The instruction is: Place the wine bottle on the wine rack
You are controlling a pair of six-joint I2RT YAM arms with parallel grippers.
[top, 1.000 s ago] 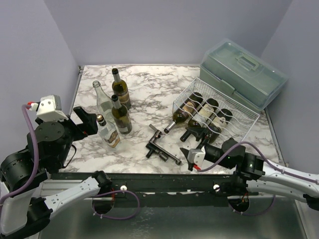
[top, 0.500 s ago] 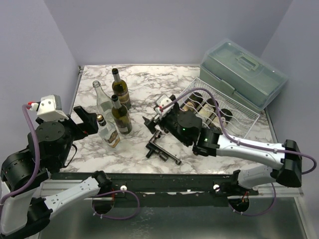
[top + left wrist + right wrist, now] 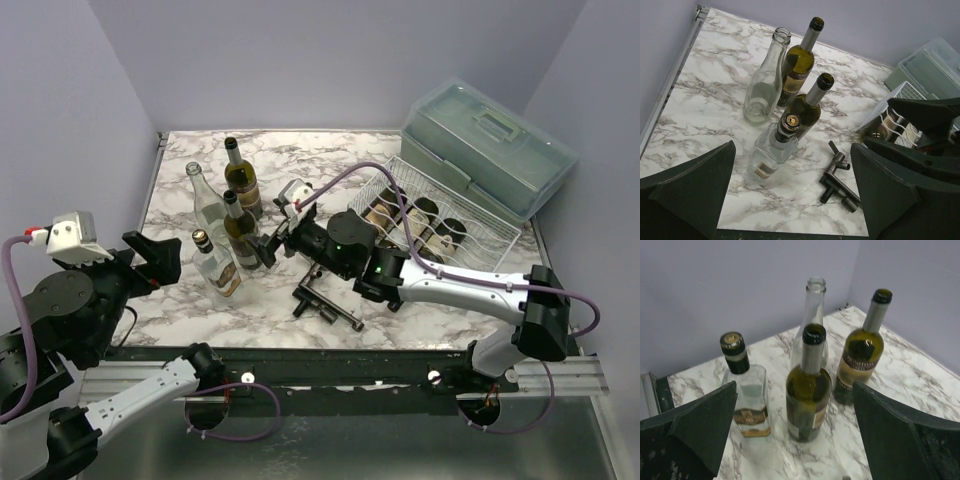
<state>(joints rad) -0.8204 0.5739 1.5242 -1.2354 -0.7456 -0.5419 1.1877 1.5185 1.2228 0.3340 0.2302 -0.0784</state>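
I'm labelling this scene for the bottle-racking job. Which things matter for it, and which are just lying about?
Job: wine rack; nearer green wine bottle, facing the open right gripper; farther green wine bottle.
Lying about: lidded plastic box; black metal tool; probably the clear bottle and square spirit bottle.

You are looking at a robot lab cell: plain lilac walls (image 3: 330,60) box in a marble-print tabletop (image 3: 320,165) edged by a metal rail (image 3: 330,366).

Your left arm (image 3: 75,300) and right arm (image 3: 460,285) pair black joint housings with pale grey link shells. A purple cable (image 3: 345,175) trails along each to a white camera box (image 3: 75,232). The left tool (image 3: 792,146) and right tool (image 3: 795,385) carry broad matte-black wedge fingers (image 3: 695,185).
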